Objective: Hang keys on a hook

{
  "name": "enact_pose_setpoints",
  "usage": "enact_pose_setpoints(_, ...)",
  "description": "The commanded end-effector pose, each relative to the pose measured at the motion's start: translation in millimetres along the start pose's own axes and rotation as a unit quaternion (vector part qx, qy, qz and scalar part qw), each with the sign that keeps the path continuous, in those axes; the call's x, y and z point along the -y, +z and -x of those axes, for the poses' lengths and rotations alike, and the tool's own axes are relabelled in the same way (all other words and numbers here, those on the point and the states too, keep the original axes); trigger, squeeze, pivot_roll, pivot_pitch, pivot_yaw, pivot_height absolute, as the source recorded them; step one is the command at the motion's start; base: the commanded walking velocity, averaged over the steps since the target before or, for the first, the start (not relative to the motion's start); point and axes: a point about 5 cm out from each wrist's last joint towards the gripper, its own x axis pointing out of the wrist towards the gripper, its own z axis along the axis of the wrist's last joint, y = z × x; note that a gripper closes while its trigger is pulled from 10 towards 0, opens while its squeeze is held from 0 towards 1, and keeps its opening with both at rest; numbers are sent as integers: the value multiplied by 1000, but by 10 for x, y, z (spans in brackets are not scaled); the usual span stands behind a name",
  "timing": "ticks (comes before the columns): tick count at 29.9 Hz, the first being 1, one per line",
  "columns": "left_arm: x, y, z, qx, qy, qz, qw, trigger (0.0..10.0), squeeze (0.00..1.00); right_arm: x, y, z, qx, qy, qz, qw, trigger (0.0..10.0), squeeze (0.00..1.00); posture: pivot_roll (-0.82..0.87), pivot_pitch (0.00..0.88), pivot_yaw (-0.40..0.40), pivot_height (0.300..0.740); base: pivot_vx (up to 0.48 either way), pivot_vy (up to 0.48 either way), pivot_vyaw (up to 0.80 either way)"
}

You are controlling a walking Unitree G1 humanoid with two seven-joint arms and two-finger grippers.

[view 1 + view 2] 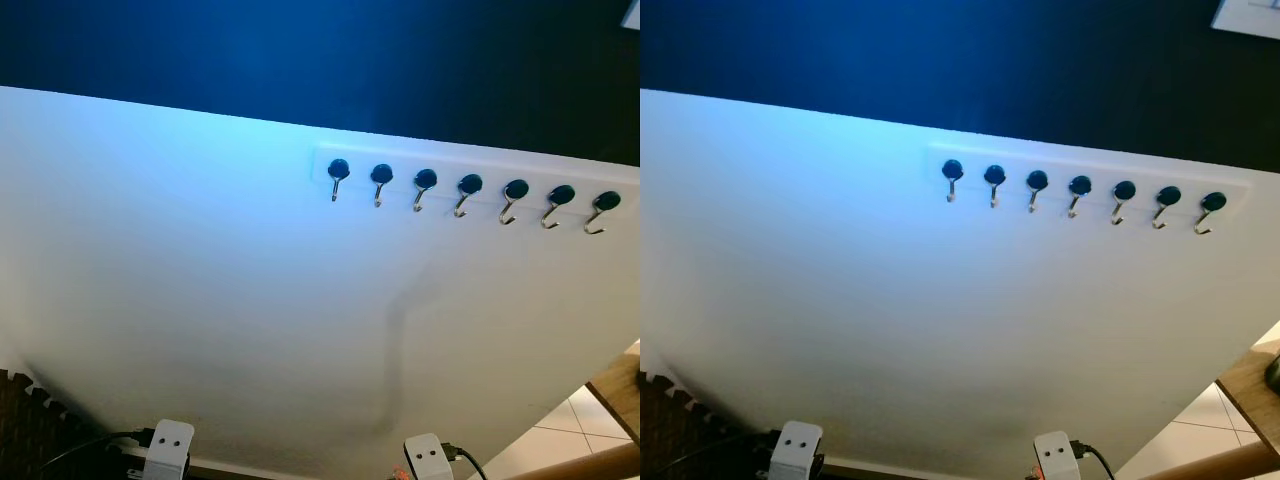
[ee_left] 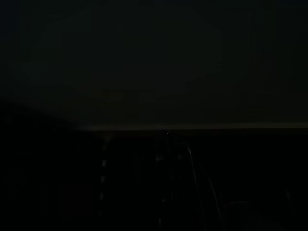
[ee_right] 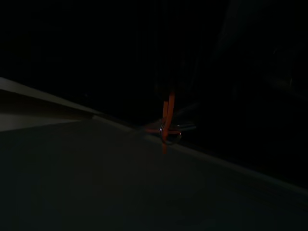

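down at the bottom edge of the head view you get the two white wrist blocks, left arm (image 1: 167, 447) and right arm (image 1: 428, 458), both hanging low, so nothing is raised toward the wall yet. the right wrist view is super dark, but an orange strap (image 3: 165, 122) dangles in it with a bit of metal ring at its lower end. i'd guess that's the keys (image 3: 168, 131), hanging from the right tool. the fingers themselves are lost in the dark, so i can't tell if they're clenched or how they hold it. the left wrist view is near black, just a faint pale line, and i can't tell that tool's state either.

up on the white wall (image 1: 200, 300) there's a white rail (image 1: 470, 175) with seven hooks with dark round tops. all look bare. the third hook from the left sits about above the right arm, so that seems the easy target. my read: lifting hasn't started, and the strap dangling free should help the ring drop over a hook.
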Motion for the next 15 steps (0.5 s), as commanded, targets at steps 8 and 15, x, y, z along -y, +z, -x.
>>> enact_pose_setpoints(8,65,-48,19,-8,-11,4,1000,10000,0,52,-35,15,-6,-9,-5,1000,10000,0,114,34,-65,740,-65,0,0)
enact_pose_setpoints(15,62,-45,17,-7,-12,5,1000,10000,0,38,-25,11,-4,-6,-5,1000,10000,0,114,34,-65,740,-281,0,0)
